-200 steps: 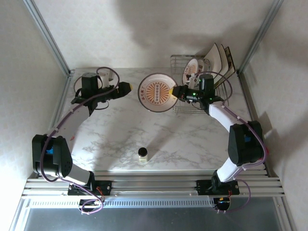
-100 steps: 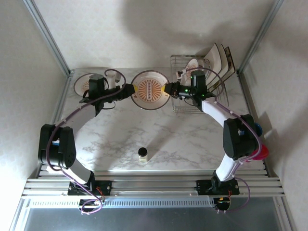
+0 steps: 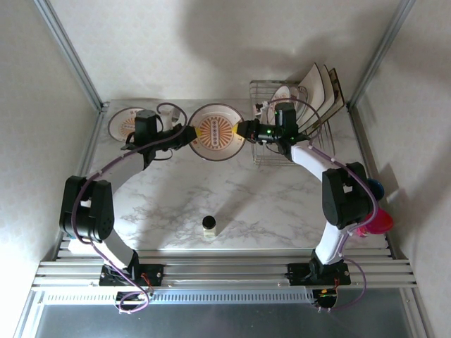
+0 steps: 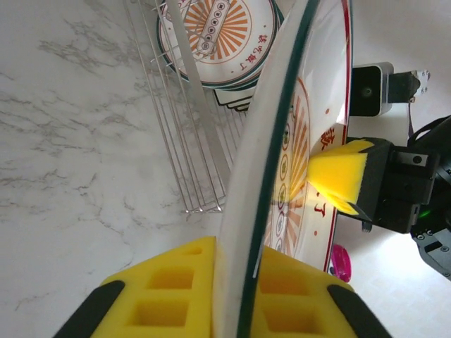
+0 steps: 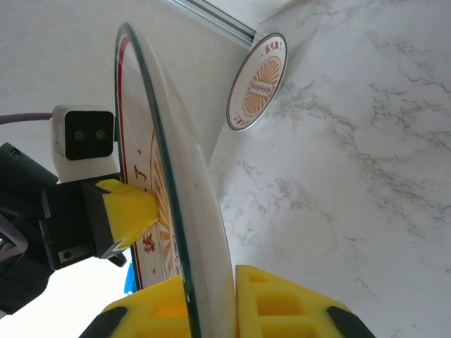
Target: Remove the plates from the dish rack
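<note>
Two clenched grippers share one plate: my left gripper and right gripper; if either pulls before the other lets go, it could twist loose.

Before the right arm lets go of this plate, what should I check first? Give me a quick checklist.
1. Grip of the left tool on the held plate: ok, shut on its left rim.
2. Grip of the right tool: ok, shut on the opposite rim, so both tools share the plate.
3. The held plate clear of the dish rack: ok, it hangs left of the wires.
4. Room beside the plate on the table: cannot tell, the left arm covers part of it.
5. The small bottle out of the way: ok, it stands near the front edge, apart from both tools.
</note>
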